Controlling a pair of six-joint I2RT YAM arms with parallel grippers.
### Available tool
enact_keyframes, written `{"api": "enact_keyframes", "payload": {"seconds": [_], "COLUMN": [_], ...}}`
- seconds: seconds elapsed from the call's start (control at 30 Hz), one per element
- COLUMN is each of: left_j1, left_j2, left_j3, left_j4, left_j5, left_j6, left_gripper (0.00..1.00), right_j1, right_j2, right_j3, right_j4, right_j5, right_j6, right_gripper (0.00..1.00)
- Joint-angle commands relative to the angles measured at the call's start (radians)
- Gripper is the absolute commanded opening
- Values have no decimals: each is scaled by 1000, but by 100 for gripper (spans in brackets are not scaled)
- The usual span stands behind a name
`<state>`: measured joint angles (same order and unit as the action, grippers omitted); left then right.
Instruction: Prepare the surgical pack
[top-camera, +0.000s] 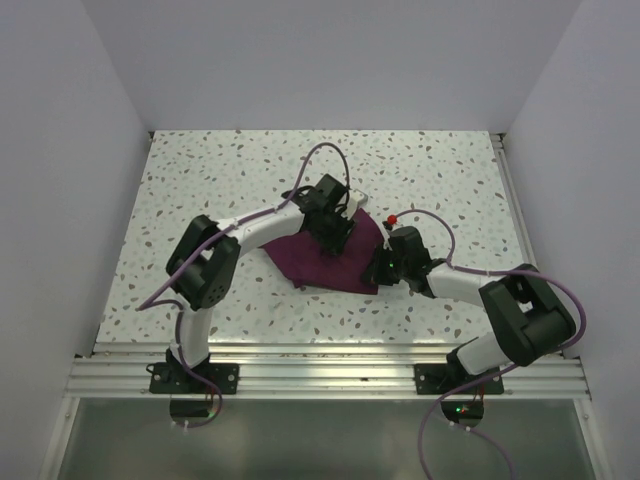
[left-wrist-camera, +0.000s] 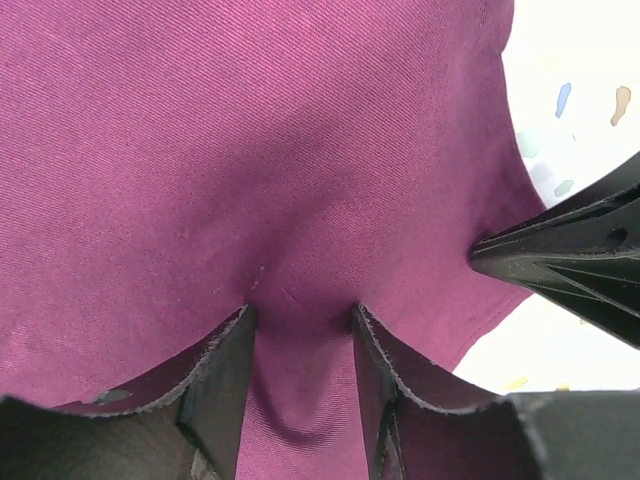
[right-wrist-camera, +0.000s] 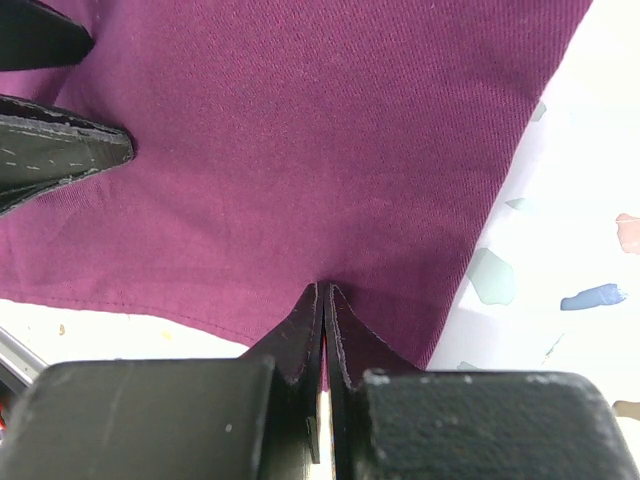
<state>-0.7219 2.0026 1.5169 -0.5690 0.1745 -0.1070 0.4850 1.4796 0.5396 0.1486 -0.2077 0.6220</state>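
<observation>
Purple cloth (top-camera: 318, 265): it is laid flat near the middle of the speckled table (top-camera: 450, 180), as one spread-out piece. Nothing else of the pack can be seen.
Left gripper (left-wrist-camera: 300, 315): it is pushed down onto the cloth, near the cloth's 1 o'clock side in the top view.
Left gripper state: the fingers are held apart. A soft bump of cloth is raised between the tips, but it is not squeezed flat.
Right gripper (right-wrist-camera: 325, 292): it is set on the cloth's edge at about 4 o'clock in the top view, close to the bare table.
Right gripper state: the fingers are pressed tight together. A thin bit of cloth seems to be pinched at the tips, and small wrinkles are pulled toward them.
The two grippers: they are placed near each other but are not touching.
Small red thing (top-camera: 391, 218): it is seen just past the cloth at 2 o'clock. What it is cannot be told.
</observation>
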Motion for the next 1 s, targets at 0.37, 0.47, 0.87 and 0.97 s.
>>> {"api": "enact_keyframes", "payload": {"seconds": [0.37,0.47,0.87,0.97], "left_j1": [-25,-25,-22,-22], "left_j2": [101,111,48,22], "left_j3": [-29,-29,11,48], "left_j4": [-86,-86,-74,-92], "left_j5": [52,83,157,155], "left_j6": [29,36,12,1], "left_gripper": [31,15,0,0], "right_j1": [1,1,0,0], "right_j2": [8,4,-8,-13], "right_j3": [-21,-18,-32,-36], "right_j4": [-81,-84,-44,-15], "right_j5": [33,33,36,40], "right_j6": [-15,-16,-10,-1], "right_gripper": [0,0,0,0]}}
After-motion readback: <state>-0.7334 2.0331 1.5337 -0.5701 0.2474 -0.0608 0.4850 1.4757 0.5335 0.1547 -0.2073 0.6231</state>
